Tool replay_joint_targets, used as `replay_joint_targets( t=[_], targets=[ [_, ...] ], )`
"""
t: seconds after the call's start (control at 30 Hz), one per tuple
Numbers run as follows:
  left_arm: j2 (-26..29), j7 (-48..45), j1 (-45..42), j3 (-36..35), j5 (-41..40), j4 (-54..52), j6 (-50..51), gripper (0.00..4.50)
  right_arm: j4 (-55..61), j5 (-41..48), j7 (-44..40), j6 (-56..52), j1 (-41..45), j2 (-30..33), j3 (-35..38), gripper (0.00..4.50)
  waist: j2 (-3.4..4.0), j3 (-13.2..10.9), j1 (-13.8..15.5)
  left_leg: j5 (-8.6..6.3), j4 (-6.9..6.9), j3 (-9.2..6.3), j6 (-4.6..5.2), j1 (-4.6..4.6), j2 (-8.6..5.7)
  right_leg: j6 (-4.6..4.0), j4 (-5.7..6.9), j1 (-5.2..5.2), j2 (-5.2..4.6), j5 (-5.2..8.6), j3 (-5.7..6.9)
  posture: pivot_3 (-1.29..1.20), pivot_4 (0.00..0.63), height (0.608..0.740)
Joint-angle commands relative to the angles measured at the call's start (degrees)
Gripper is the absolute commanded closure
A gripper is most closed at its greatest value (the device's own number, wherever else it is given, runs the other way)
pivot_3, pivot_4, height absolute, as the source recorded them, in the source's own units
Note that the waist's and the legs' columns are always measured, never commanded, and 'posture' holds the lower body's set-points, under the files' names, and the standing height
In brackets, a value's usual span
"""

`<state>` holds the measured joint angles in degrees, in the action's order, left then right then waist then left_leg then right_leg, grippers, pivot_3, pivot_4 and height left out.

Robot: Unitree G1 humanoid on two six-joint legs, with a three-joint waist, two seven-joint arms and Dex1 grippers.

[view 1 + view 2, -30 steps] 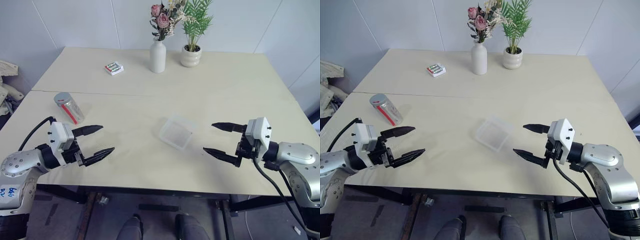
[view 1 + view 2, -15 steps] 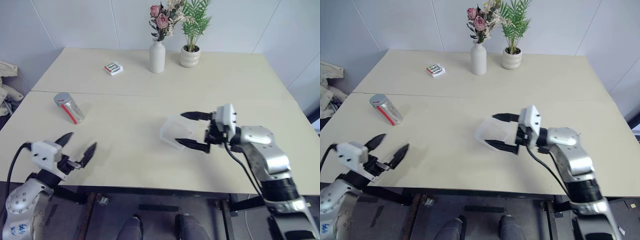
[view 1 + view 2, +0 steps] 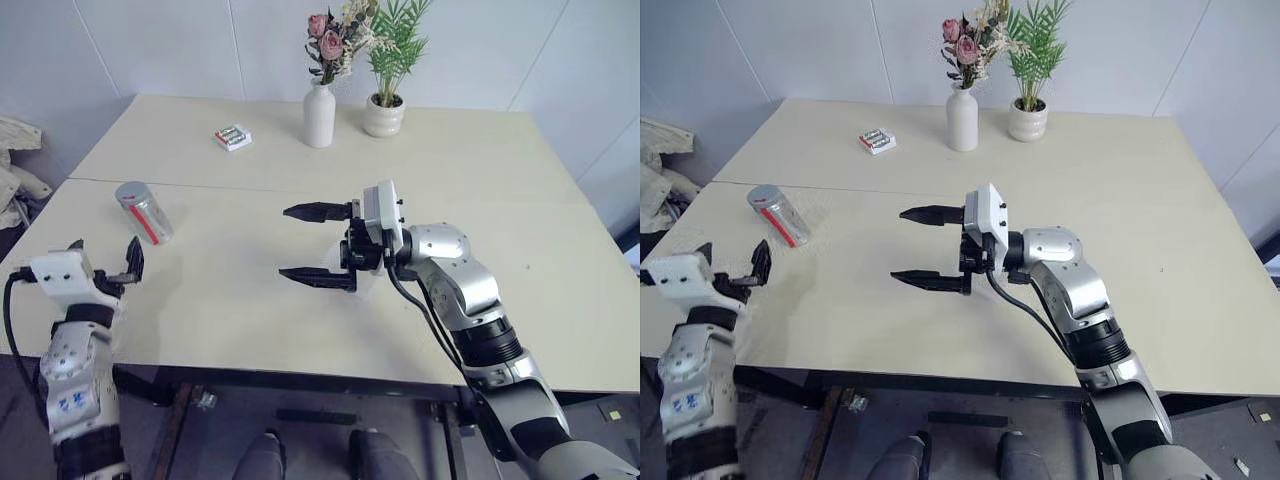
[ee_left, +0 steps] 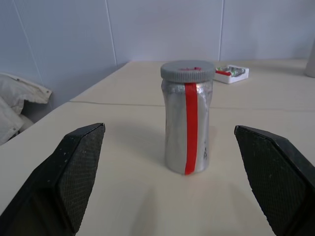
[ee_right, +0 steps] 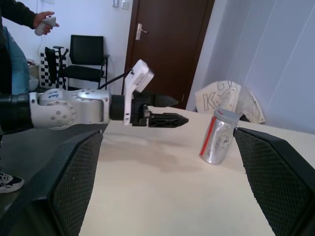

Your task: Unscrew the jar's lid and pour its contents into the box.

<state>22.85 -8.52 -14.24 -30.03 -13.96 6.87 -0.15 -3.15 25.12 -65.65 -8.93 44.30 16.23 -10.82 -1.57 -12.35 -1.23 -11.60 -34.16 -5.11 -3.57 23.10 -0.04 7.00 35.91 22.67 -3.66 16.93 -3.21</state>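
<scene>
The left gripper stands apart, empty. At its 1 o'clock the jar stands on the counter, the lid on. The right gripper at center is spread apart, empty.

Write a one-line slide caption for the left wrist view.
Open left gripper lined up on the upright jar, grey lid still on, small white pack behind on the table.

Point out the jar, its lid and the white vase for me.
jar (image 4: 187, 129): left wrist view, on the red label strip down its side.
lid (image 4: 187, 71): left wrist view, on the grey cap's ribbed rim.
white vase (image 3: 319, 118): left eye view, on the middle of its body.
</scene>
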Motion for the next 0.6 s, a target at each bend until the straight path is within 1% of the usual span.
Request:
replay_joint_targets(
  t=[0.03, 0.17, 0.37, 0.5, 0.6],
  targets=[
    [1.26, 0.57, -2.65, 0.82, 1.02, 3.37, -2.65, 0.01, 1.89, 0.12, 0.44, 0.45, -0.26, 0.16, 1.05, 0.00, 0.00, 0.00, -0.41, -0.02, 0.04, 0.00, -0.02, 0.00, 0.00, 0.01, 0.01, 0.04, 0.00, 0.00, 0.00, 0.00, 0.150, 0.740],
    [3.76, 1.24, -8.33, 2.38, 2.82, 11.15, -3.80, 0.01, 4.10, 0.16, 1.92, -0.22, -1.86, 0.41, 1.44, 0.00, 0.00, 0.00, -0.40, -0.05, 0.13, -0.01, -0.06, 0.08, 0.08, 0.00, 0.10, 0.22, 0.09, 0.03, 0.01, 0.00, 0.150, 0.740],
    [7.80, 0.32, -15.87, 4.47, 4.43, 24.21, -8.96, 0.01, 4.88, 0.06, 3.65, -0.27, -2.55, 0.74, 1.99, 0.00, 0.00, 0.00, -0.41, -0.05, 0.12, 0.08, -0.06, 0.07, 0.09, 0.01, 0.12, 0.24, 0.09, 0.02, -0.04, 0.00, 0.150, 0.740],
    [8.66, -0.15, -22.50, 5.30, 4.14, 34.39, -11.75, 0.01, 5.93, 0.12, 4.35, -0.65, -3.35, 1.24, 2.19, 0.00, -0.01, 0.00, -0.29, -0.04, 0.11, 0.08, -0.06, 0.08, 0.07, 0.02, 0.11, 0.24, 0.08, 0.01, -0.03, 0.00, 0.150, 0.740],
    [8.97, 0.00, -25.21, 5.33, 3.83, 39.21, -13.58, 0.01, 6.40, 0.17, 4.59, -0.89, -3.69, 1.47, 2.38, 0.00, -0.02, 0.00, -0.30, -0.04, 0.10, 0.08, -0.06, 0.10, 0.06, 0.05, 0.08, 0.23, 0.06, 0.00, -0.03, 0.00, 0.150, 0.740]
  ],
)
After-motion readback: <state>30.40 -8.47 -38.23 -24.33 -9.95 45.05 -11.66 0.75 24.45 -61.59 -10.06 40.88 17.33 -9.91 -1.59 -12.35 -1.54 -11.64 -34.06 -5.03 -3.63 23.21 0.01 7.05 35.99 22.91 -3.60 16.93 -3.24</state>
